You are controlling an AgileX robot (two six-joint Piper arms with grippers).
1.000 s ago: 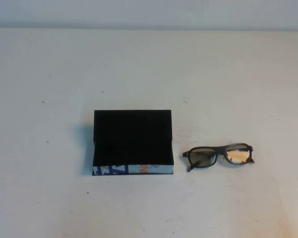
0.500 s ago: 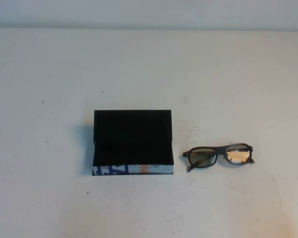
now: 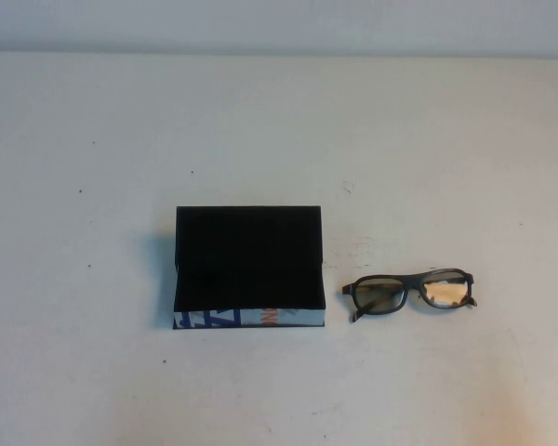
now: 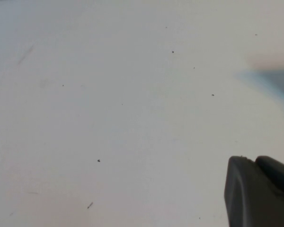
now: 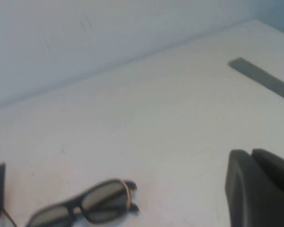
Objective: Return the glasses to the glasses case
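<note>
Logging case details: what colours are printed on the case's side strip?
Blue and orange on a light side strip of the glasses case, clearest from the high view.

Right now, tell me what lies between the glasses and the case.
Nothing: in the high view only bare table separates the glasses from the case. Neither claw shows there.

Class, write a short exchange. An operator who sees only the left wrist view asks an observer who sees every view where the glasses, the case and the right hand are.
Operator: I see only bare table and an edge of the left hand. Where are the glasses?
Observer: The glasses lie on the table just right of the case, not touching it.
Operator: And the right hand?
Observer: The right hand is outside the high view. Its wrist view shows an edge of it above the table, with the glasses nearby.
</note>
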